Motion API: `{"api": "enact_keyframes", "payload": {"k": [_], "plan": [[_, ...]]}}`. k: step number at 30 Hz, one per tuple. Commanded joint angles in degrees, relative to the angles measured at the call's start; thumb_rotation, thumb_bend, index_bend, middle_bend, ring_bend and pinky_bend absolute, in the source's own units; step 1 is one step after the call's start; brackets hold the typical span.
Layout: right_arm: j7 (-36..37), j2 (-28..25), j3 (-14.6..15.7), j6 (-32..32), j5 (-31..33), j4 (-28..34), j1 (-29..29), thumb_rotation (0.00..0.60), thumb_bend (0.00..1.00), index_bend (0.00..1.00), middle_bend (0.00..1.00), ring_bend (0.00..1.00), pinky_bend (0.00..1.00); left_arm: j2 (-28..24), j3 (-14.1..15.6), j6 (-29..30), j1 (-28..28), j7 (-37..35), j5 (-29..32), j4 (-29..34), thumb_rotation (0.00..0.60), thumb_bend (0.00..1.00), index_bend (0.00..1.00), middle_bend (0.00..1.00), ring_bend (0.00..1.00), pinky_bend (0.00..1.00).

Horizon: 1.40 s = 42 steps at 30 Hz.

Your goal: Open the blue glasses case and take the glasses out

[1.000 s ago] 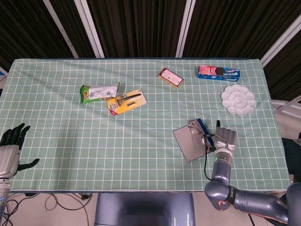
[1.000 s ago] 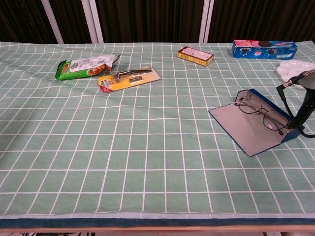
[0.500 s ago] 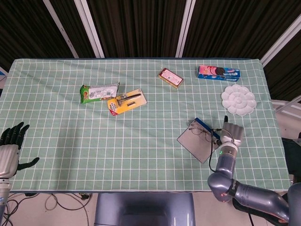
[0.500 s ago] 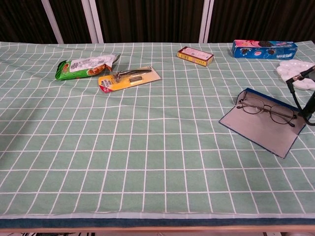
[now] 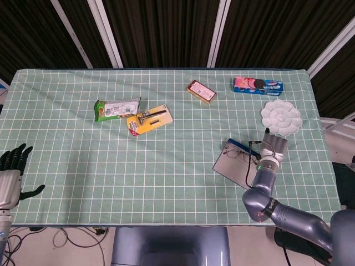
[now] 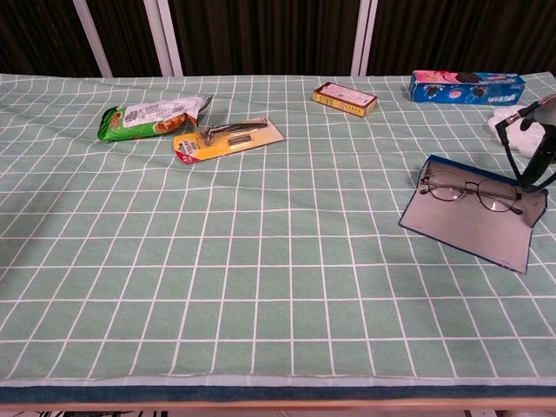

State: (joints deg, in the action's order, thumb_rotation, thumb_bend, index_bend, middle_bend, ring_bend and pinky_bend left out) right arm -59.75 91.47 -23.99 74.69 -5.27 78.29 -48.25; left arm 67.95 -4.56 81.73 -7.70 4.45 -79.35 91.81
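The blue glasses case (image 5: 236, 165) (image 6: 473, 224) lies open and flat on the green checked cloth at the right, its grey inside facing up. The thin-rimmed glasses (image 5: 239, 153) (image 6: 469, 191) rest on the case's far part. My right hand (image 5: 273, 151) (image 6: 539, 152) is at the case's right end, back of the hand up, and holds that end; its fingers are hidden. My left hand (image 5: 12, 166) hangs off the table's front-left corner with fingers spread and nothing in it.
A white palette dish (image 5: 282, 117) (image 6: 512, 122) sits just behind my right hand. A blue cookie box (image 5: 258, 85) and a red-yellow box (image 5: 201, 91) lie at the back. A green snack bag (image 5: 116, 108) and a yellow razor card (image 5: 148, 119) lie at the left.
My right hand moved right and away from me, dragging and turning the case with it. The case's raised end has come down flat. The left hand stayed put.
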Motion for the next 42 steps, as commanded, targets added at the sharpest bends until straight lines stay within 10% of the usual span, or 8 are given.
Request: {"api": "enact_keyframes", "payload": {"k": [1,20,42], "plan": [[-0.8,1.3,-0.9,-1.5,0.4,-2.7,-1.3,0.6,0.36,0.11,0.9,0.96,1.0,0.0,-0.1,0.0,0.0,0.2,0.3,0.1,0.6,0.01,0.0,0.0,0.0,0.0],[4.8,0.6,-8.2,-0.7,3.1,4.9,-1.6,0.6,0.36,0.35,0.91,0.97,1.0,-0.1,-0.2,-0.6,-0.1,0.2,0.7,0.5,0.6,0.01,0.0,0.0,0.0,0.0],[7.0,0.8,-9.1,-0.6,7.6,4.9,-1.2,0.6,0.36,0.36,0.91,0.97,1.0,-0.4,0.2,-1.3,-0.2,0.5,0.8,0.8,0.6,0.01,0.0,0.0,0.0,0.0]]}}
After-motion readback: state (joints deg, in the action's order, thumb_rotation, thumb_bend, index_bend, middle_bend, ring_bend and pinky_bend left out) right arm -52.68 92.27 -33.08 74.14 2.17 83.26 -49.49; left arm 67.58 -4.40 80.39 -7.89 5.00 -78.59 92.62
